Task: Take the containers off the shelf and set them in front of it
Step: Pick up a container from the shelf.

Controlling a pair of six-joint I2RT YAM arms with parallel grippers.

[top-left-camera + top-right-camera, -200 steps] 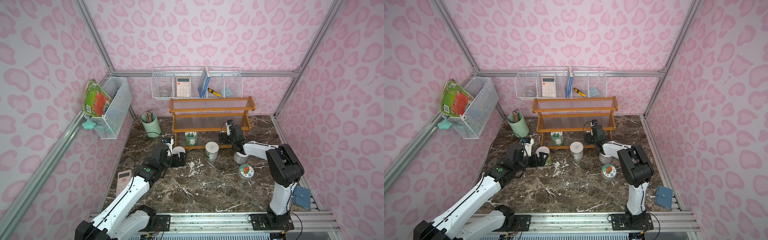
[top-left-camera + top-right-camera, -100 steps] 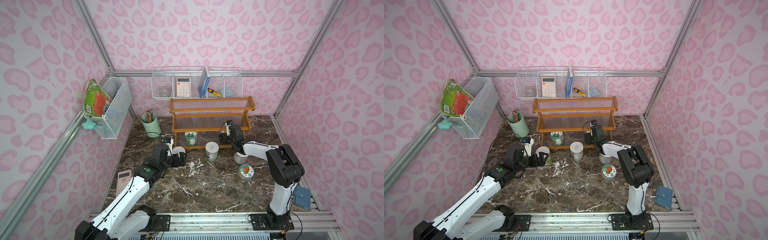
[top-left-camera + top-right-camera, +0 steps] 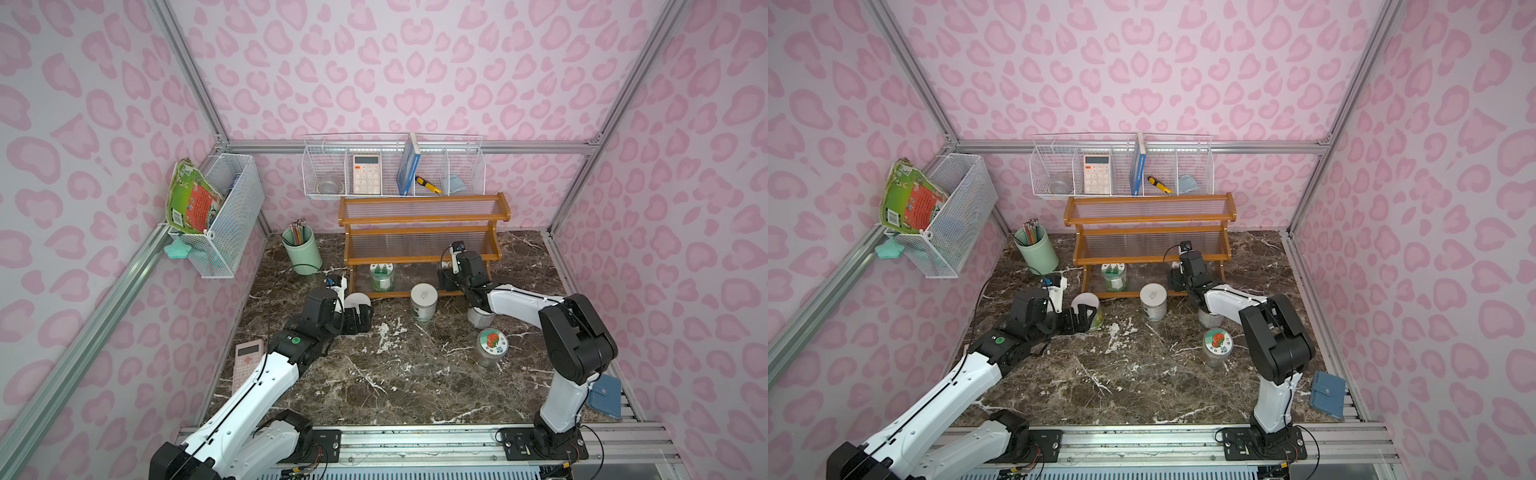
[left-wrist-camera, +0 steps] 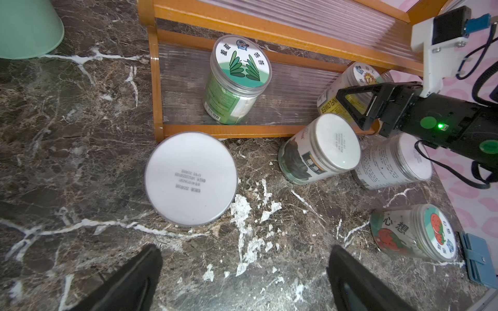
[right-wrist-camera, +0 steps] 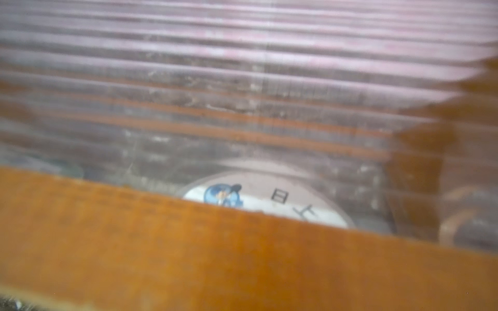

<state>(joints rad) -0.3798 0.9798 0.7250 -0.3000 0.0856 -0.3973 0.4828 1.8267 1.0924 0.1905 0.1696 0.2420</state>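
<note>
The shelf (image 3: 424, 216) stands at the back of the marble table. A green-lidded jar (image 3: 381, 277) stands on its lowest tier. At that tier's right end my right gripper (image 3: 446, 278) is shut on a yellow-labelled sunflower jar (image 4: 358, 78). The right wrist view is blurred, with the shelf's wooden rail (image 5: 188, 242) across it and the jar's lid (image 5: 269, 199) beyond. My left gripper (image 4: 245, 258) is open above the table just in front of a plain-lidded jar (image 4: 190, 177). In front of the shelf stand two more plain-lidded jars (image 3: 424, 301) (image 4: 390, 161) and a strawberry-lidded jar (image 3: 491, 347).
A mint-green pencil cup (image 3: 301, 253) stands left of the shelf. A pink calculator (image 3: 247, 363) lies at the table's left edge and a blue wallet (image 3: 604, 395) at its right edge. White wire baskets (image 3: 392, 166) (image 3: 220, 216) hang on the back and left walls.
My right gripper's jaws have closed onto the sunflower jar on the lowest tier. My right arm has moved slightly, my left arm has not, and the left gripper stays open.
</note>
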